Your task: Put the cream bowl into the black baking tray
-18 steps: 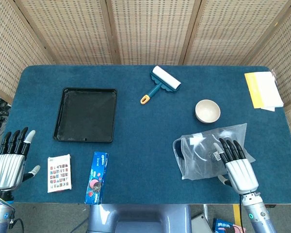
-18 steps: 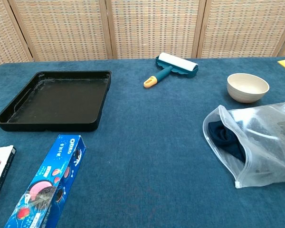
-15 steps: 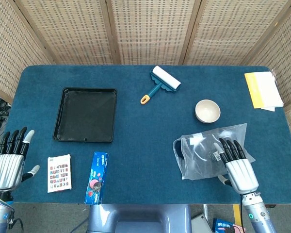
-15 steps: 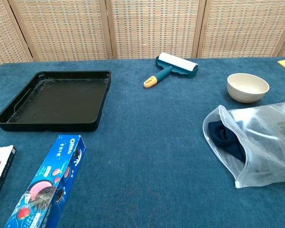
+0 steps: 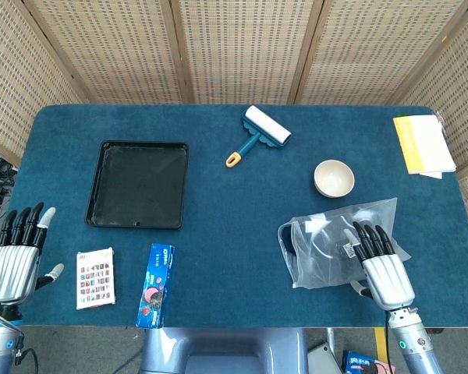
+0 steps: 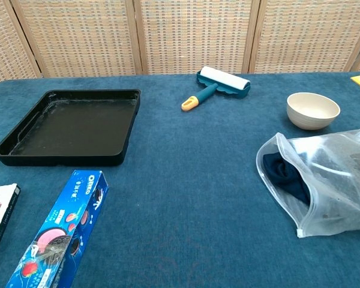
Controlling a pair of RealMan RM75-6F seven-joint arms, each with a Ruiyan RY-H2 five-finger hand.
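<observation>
The cream bowl (image 5: 333, 178) (image 6: 312, 110) stands upright on the blue table, right of centre. The black baking tray (image 5: 138, 184) (image 6: 69, 125) lies empty at the left. My right hand (image 5: 381, 265) hovers near the front right edge, fingers spread over a clear plastic bag, holding nothing; the bowl is a short way beyond it. My left hand (image 5: 17, 253) is at the front left corner, open, fingers straight, well short of the tray. Neither hand shows in the chest view.
A clear plastic bag (image 5: 335, 241) (image 6: 324, 180) with dark cloth inside lies in front of the bowl. A lint roller (image 5: 259, 134) (image 6: 217, 86) sits at the back centre. A blue cookie box (image 5: 157, 284) (image 6: 63, 231) and a small card pack (image 5: 95, 277) lie near the front left. Yellow papers (image 5: 423, 145) are at the back right.
The left hand has not moved. Nothing else has moved.
</observation>
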